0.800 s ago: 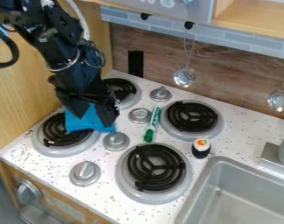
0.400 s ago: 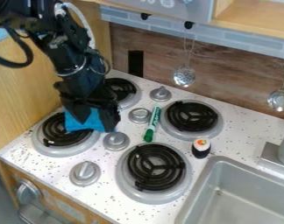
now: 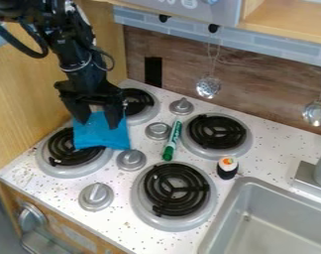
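Locating the black two-finger gripper (image 3: pixel 98 124) over the far part of the square blue cloth (image 3: pixel 101 137).
We see its fingers spread wide, clasping nothing.

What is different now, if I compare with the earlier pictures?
The gripper has moved toward the picture's upper left, showing more of the blue cloth. I see no clear grasp or release. The cloth's lower edge, the green marker and the sushi-like toy stayed in place.
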Controlling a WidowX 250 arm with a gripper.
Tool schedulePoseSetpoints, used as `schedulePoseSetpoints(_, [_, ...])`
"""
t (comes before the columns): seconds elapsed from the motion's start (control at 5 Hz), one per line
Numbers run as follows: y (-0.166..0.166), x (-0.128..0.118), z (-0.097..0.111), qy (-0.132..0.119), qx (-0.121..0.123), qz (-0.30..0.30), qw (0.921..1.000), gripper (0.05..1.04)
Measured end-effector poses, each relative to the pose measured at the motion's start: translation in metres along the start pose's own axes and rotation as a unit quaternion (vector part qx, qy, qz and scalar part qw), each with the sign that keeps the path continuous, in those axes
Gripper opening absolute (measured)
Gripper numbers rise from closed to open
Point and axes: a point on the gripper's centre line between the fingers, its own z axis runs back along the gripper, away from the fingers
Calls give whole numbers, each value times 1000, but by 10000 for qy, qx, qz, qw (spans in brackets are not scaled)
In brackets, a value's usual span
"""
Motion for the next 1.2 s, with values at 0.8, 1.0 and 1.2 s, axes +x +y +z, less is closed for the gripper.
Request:
schedulePoseSetpoints(0.8, [45, 38, -45, 114, 258, 643, 9975, 1001])
schedulePoseSetpoints(1.0, [55, 43, -52, 63, 518, 774, 9956, 1001])
schedulePoseSetpoints(1.2, [60, 43, -60, 181, 619, 847, 9943, 1001])
